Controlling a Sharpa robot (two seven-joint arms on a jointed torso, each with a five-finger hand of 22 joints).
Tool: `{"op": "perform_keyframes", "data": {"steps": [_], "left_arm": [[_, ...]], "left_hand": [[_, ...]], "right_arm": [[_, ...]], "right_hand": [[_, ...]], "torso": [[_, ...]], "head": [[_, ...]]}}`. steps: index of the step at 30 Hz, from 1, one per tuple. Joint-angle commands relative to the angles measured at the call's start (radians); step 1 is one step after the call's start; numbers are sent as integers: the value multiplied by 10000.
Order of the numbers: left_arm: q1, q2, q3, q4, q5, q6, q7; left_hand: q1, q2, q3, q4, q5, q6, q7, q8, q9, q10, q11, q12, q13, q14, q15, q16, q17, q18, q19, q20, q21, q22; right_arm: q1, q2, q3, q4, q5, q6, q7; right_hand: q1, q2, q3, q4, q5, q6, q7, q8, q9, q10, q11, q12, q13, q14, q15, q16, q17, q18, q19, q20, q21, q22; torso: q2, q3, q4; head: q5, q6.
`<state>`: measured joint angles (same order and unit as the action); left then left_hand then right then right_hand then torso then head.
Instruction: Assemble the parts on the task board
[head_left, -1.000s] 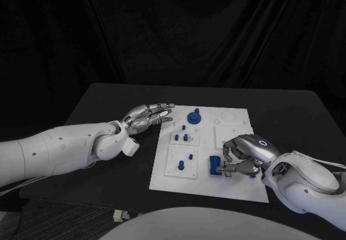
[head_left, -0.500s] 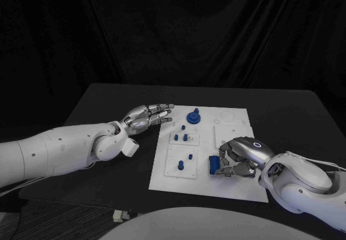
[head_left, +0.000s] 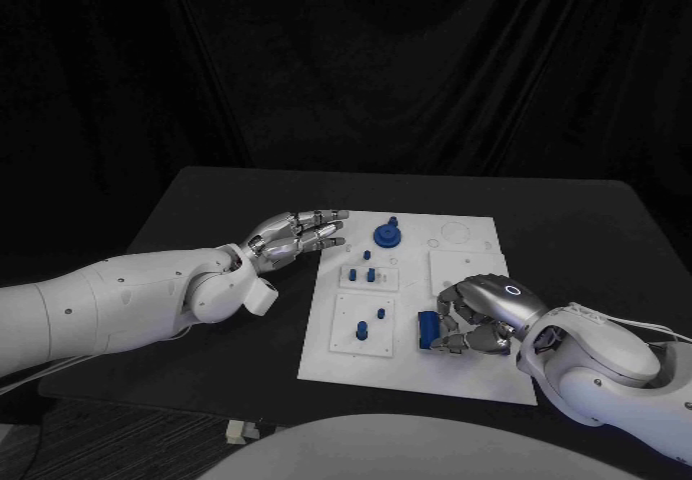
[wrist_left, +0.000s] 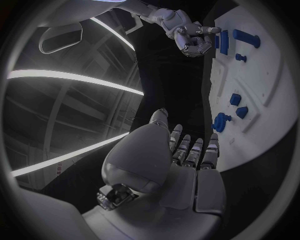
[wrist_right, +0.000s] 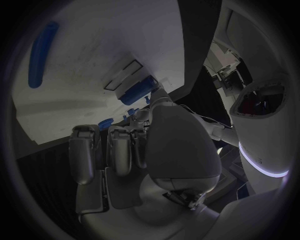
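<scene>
Two hands are in play. At lower centre-right of the head view the fingers of the right hand are curled down over an upright blue block on the task board. Contact looks likely, but whether they are clamped on the block or only resting against it cannot be told. The left hand sits at centre-left, off the board's upper left edge over the black worktop, its fingers extended, slightly apart and holding nothing.

Risks, as judged:
- A partial hold on the block could let it tip or slide across the board when lifted.
- The curled fingers hide the block's base, so misalignment at seating would go unseen.
- Small blue pegs stand just left of the block; a sideways sweep could knock them.
- The round blue knob lies near the left fingertips and could be nudged.
</scene>
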<state>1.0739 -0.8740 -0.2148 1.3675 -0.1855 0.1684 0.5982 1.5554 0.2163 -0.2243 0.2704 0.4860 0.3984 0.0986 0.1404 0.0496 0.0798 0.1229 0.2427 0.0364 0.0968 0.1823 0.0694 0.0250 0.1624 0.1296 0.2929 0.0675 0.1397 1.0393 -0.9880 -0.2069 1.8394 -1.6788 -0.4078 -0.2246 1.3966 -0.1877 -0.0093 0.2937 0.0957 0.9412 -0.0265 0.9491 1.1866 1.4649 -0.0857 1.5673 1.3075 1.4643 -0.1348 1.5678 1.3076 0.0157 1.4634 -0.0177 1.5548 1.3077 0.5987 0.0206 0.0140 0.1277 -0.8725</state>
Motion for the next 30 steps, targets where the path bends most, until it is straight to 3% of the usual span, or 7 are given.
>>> {"op": "perform_keyframes", "data": {"steps": [1, 4, 12, 14, 16, 20, 30], "left_arm": [[-30, 18, 9, 13, 72, 126, 136], [-45, 20, 10, 7, 72, 131, 134], [-75, 16, 10, 2, 72, 139, 135], [-81, 15, 10, 4, 72, 142, 136], [-86, 11, 10, 8, 72, 146, 137], [-92, -2, 10, 12, 72, 146, 139], [-102, -32, 10, 18, 72, 138, 132]], "left_hand": [[53, 69, 60, 27, 47, -43, 28, 4, 3, -31, -56, -12, -5, -2, 80, -26, 1, -24, 43, 6, 46, -17], [53, 69, 60, 27, 47, -43, 28, 4, 3, -31, -56, -12, -5, -2, 80, -26, 1, -24, 43, 6, 46, -17], [53, 69, 60, 27, 47, -43, 28, 4, 3, -31, -56, -12, -5, -2, 80, -26, 1, -24, 43, 6, 46, -17], [54, 79, 67, 28, 49, -46, 28, 3, 2, -34, -50, -17, -6, -2, 84, -26, 1, -28, 41, 6, 45, -22], [54, 79, 67, 28, 49, -46, 28, 3, 2, -34, -50, -17, -6, -2, 84, -26, 1, -28, 41, 6, 45, -22], [54, 79, 67, 28, 49, -46, 28, 3, 2, -34, -50, -17, -6, -2, 84, -26, 1, -28, 41, 6, 45, -22], [58, 91, 75, 29, 49, -30, 39, 10, 4, -34, -51, -13, -5, -3, 87, -27, 0, -32, 42, 6, 46, -24]], "right_arm": [[-31, 24, 3, -31, -148, -49, -294], [-32, 54, 3, -56, -149, -33, -327], [-51, 173, 3, -133, -150, 93, -418], [-63, 195, 3, -148, -150, 131, -428], [-72, 196, 3, -151, -150, 138, -399], [-79, 124, 4, -110, -145, 0, -257], [-3, -390, 7, 178, 515, -762, -4]], "right_hand": [[45, 47, 88, 11, -197, 111, 26, 84, 35, 1059, 0, 35, 2633, 1065, -49, 30, 2632, -83, 924, -60, -81, 2533], [-14, 32, 75, 17, -407, 192, 28, 166, 76, 1059, 2, 35, 2633, 1065, -53, 30, 2632, -83, 922, -63, -83, 2532], [-299, -137, -186, 30, -452, 233, 14, 213, 95, 1059, -7, 35, 2633, 1065, -77, 30, 2632, -75, 905, -87, -110, 2522], [-425, -204, -434, 32, -450, 200, 4, 197, 86, 1059, -17, 35, 2633, 1065, -83, 30, 2632, -74, 903, -95, -113, 2520], [-512, -130, -1246, 34, -446, 141, -17, 175, 73, 1059, -38, 35, 2633, 1065, -93, 30, 2632, -74, 903, -107, -112, 2521], [-849, -303, -2025, 49, -442, -71, -30, 18, -18, 1059, -55, 35, 2633, 1065, -90, 30, 2632, -78, 910, -110, -101, 2525], [-2065, -605, -2566, 64, -430, -481, -55, -288, -197, 1059, -93, 35, 2633, 1065, -84, 30, 2632, -80, 915, -106, -94, 2528]], "torso": [[0, 1, -2], [-2, 2, 3], [0, 2, 5], [-1, 1, 5], [-2, 1, 1], [1, 1, -2], [-3, 0, 0]], "head": [[-6, -2], [-2, -2], [0, -2], [10, -2], [28, -2], [66, -2], [61, -2]]}}
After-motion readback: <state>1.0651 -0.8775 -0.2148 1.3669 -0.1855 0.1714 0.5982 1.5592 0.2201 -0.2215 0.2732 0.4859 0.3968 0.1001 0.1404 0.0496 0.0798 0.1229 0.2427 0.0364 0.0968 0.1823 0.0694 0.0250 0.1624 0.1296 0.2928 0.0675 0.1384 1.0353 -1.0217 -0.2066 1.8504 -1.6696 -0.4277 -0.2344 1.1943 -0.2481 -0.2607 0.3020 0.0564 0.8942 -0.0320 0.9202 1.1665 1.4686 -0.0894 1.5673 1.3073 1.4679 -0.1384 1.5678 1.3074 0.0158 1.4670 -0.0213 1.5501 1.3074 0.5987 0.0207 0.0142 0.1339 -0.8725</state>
